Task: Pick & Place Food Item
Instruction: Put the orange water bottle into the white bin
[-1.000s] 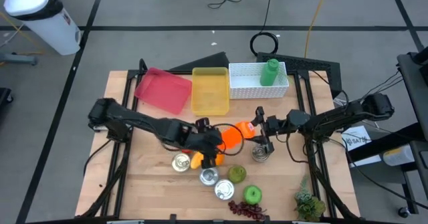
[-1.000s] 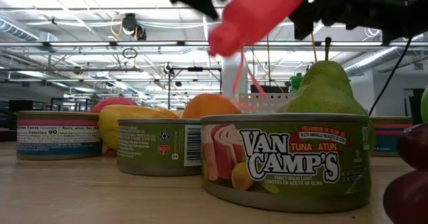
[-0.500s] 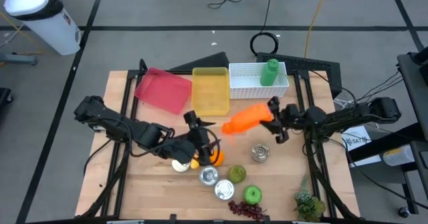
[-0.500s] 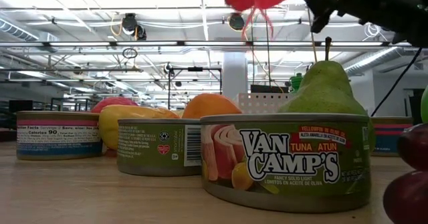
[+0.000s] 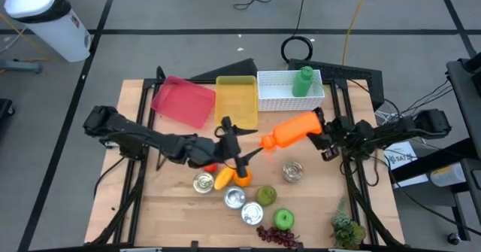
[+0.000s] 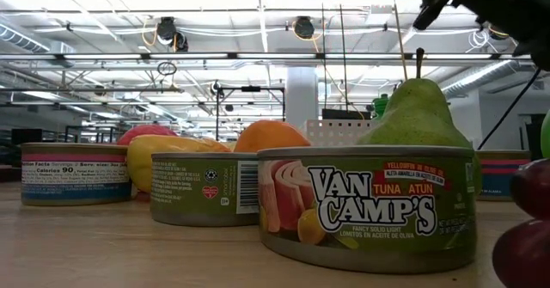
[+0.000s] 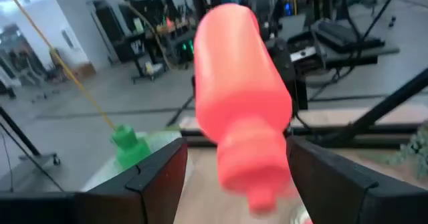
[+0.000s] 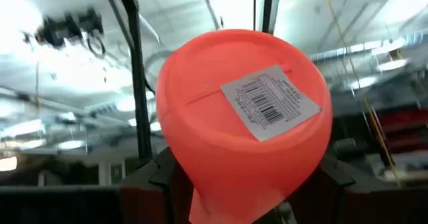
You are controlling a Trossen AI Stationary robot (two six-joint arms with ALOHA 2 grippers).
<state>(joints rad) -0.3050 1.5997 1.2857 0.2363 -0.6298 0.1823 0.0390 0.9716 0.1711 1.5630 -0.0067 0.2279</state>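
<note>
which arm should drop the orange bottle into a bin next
Left. The right gripper still holds the orange bottle aloft, close to the white basket. The left gripper is open and empty, ready to take it over.

Two dark, near-black arms flank the wooden table point(image 5: 165, 207), built of slim links joined by bulkier rounded joints (matte finish, no markings legible). Each ends in two flat, angular black fingers point(image 7: 157, 177), blunt-edged, wedge-shaped up close.
</note>
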